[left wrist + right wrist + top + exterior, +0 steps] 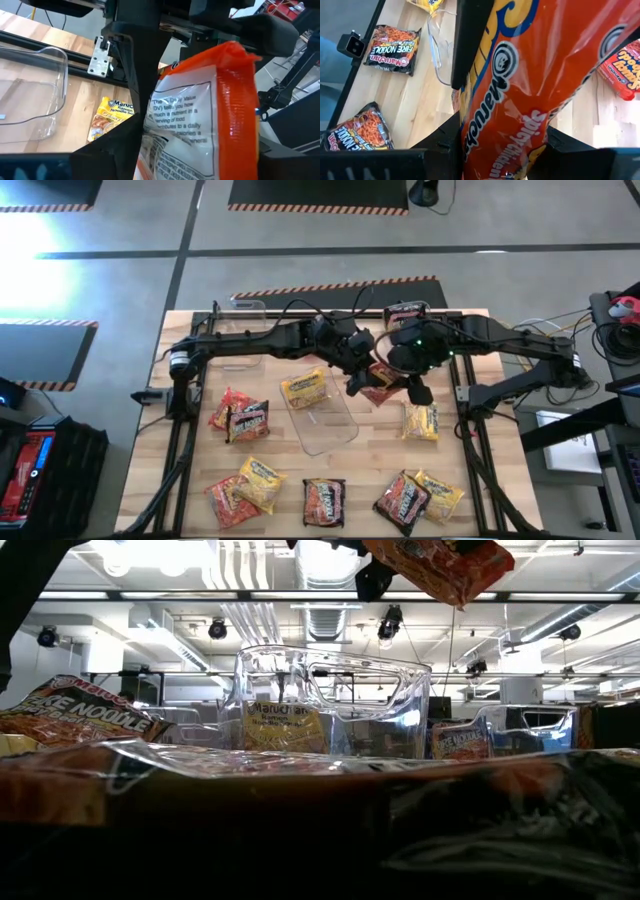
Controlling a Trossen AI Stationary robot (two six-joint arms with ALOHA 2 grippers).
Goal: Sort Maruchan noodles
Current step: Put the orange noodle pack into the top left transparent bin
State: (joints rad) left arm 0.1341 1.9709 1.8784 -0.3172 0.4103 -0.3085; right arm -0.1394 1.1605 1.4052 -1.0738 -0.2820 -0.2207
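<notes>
An orange Maruchan packet (520, 85) hangs in the air between my two grippers, above the table's middle. In the low view this packet (440, 565) shows over a clear bin (330, 705). My right gripper (502, 150) is shut on it. My left gripper (200, 155) stands open, with a finger (135, 100) on either side of the packet's printed back (190, 120). I cannot tell whether those fingers touch it. Other noodle packets lie flat on the wooden table (190, 480): red (228, 408), dark (323, 502) and yellow (420, 420). My right gripper pinches the orange packet between its two fingers, at the packet's end nearest the wrist (495, 145). The fingers come slanting down from the table's right side and lie along the packet. The packet is lifted clear of the table and tilted.
One clear bin (325, 418) stands at mid-table, with a yellow packet (305, 387) at its far left corner. Another clear bin (240, 330) stands far left. A red packet (625, 70) lies on the table below the grippers. Several packets lie along the near edge.
</notes>
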